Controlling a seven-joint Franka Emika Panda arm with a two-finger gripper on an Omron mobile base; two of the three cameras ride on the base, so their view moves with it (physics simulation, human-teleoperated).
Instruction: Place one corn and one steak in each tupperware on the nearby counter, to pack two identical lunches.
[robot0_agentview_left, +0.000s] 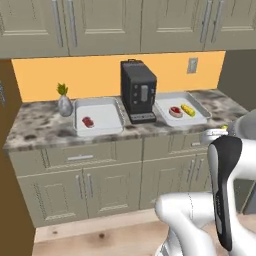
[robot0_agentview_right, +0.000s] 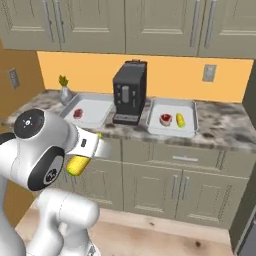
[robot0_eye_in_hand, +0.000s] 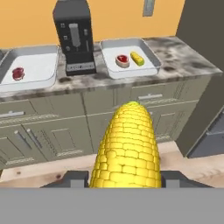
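- One corn (robot0_eye_in_hand: 127, 148) is sitting gripped in our jaws, away from the table (robot0_agentview_left: 35, 127).
- We are carrying it toward the ten o'clock tupperware (robot0_eye_in_hand: 37, 70), which is holding steak (robot0_eye_in_hand: 18, 73) alone.

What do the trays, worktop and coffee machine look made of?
Tupperware trays: pale grey-white, smooth and matte, probably plastic, possibly metal. Counter: mottled grey, brown and white, which suggests polished stone. Coffee machine: black matte casing, likely plastic; a lighter front panel could be metal, hard to tell.
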